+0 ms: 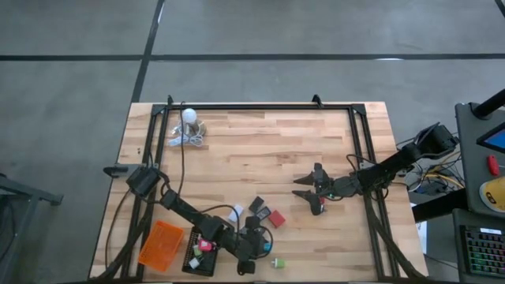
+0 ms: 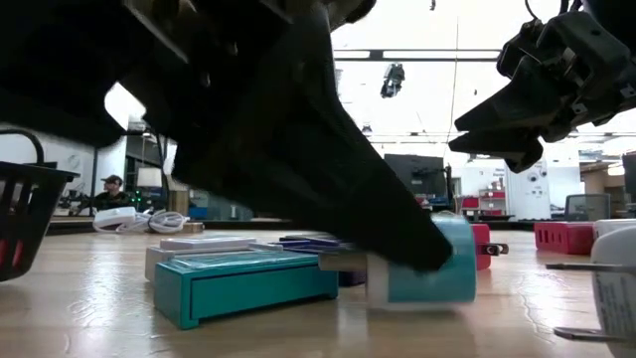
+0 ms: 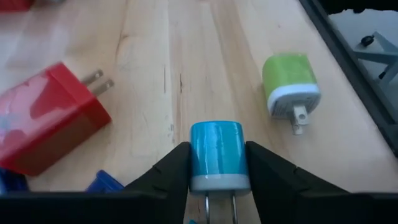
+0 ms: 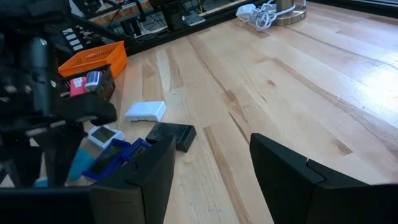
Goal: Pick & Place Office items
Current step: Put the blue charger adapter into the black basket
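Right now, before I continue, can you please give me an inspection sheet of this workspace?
Surface: wooden table, black frame.
Job's things: blue charger gripped; green charger, red charger lying loose; more pieces in black tray.
Clutter: orange tray; white bulb at far edge.
Grippers: left gripper shut on blue charger; right gripper open, above table.
Cables: bulb's coiled cord.
Surroundings: person beyond table.

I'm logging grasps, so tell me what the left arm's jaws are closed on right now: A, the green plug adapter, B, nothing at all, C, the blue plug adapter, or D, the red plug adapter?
C: the left wrist view shows the blue plug adapter clamped between the left gripper jaws, while the red plug adapter and green plug adapter lie free on the table.
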Robot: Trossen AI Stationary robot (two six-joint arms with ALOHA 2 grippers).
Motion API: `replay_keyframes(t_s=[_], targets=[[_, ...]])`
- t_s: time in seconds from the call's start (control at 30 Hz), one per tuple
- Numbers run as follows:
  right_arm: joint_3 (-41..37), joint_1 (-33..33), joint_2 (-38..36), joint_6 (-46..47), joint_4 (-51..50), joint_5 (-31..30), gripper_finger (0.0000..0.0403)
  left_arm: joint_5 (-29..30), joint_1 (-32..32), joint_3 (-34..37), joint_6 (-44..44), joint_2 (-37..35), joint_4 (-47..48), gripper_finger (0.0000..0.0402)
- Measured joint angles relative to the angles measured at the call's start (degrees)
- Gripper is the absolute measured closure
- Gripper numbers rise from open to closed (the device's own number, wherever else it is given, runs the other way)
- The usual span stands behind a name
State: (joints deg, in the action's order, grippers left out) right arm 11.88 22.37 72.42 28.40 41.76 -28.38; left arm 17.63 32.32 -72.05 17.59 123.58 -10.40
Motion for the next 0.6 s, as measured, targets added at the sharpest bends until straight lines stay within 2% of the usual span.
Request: replay_keyframes(t_s=[0.17,0.3,0.47,0.6], targets=[[0.0,0.0,0.0,0.1,-0.1,0.0,0.0199,0.2,0.0,0.1,-2.3,-4.0,0.6,0.0263],[-0.1,0.0,0.0,0.1,-1.2,0.0,0.0199,0.2,0.0,0.1,-2.6,-9.2,4.7,0.0263],[-0.1,0.0,0.0,0.1,-1.2,0.0,0.0199,0.2,0.3,0.1,-2.0,-17.6,18.2,0.0263],[-0.1,0.0,0.0,0.1,-1.3,0.0,0.0199,0.3,0.6,0.1,4.8,-24.5,31.2,0.0262]])
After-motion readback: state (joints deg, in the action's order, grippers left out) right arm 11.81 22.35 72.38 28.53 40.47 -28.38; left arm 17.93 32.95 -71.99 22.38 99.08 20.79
